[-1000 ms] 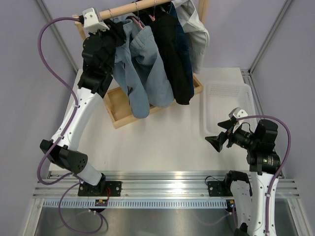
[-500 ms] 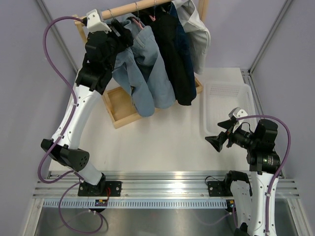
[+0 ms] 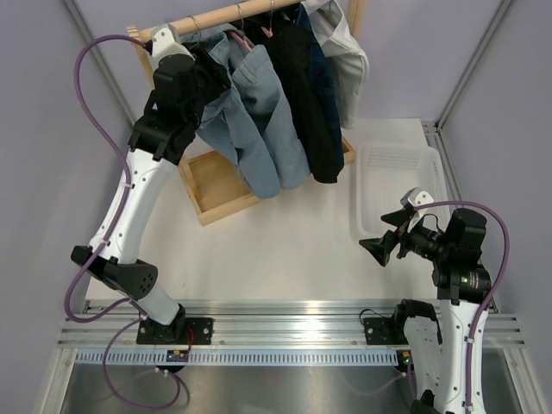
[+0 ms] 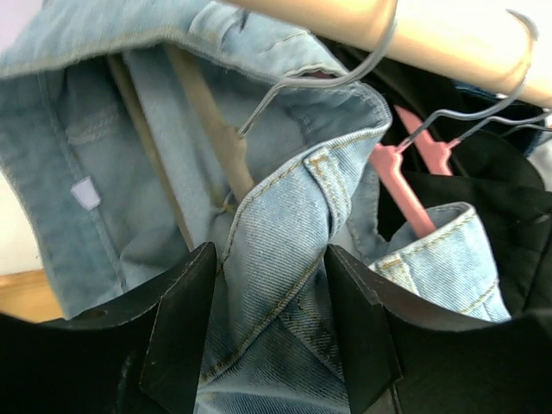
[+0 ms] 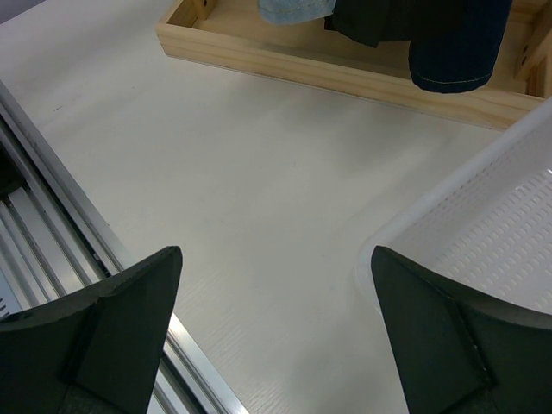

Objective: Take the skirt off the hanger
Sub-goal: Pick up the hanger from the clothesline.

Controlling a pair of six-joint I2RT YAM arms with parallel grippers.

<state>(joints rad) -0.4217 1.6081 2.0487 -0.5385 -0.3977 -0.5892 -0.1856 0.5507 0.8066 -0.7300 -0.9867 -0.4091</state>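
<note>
A light-blue denim skirt [image 3: 259, 112] hangs on a wire hanger [image 4: 345, 73] from the wooden rail [image 3: 216, 15], at the left end of the row of clothes. My left gripper [image 3: 203, 65] is high up at the skirt's waistband. In the left wrist view the bunched denim [image 4: 276, 259] fills the gap between the two black fingers, so the left gripper [image 4: 272, 328] is shut on it. The hanger's hook still sits over the rail [image 4: 431, 26]. My right gripper [image 3: 384, 246] hovers open over the table near the front right, holding nothing.
Black and dark-blue garments [image 3: 302, 95] and a pale shirt [image 3: 345, 52] hang right of the skirt, one on a pink hanger [image 4: 405, 190]. The rack's wooden base tray [image 3: 216, 185] lies below. A white plastic basket [image 3: 401, 172] stands at the right.
My left gripper has moved a little down and to the right along the rail, and the skirt's lower part has swung right with it. The right arm has not moved.
</note>
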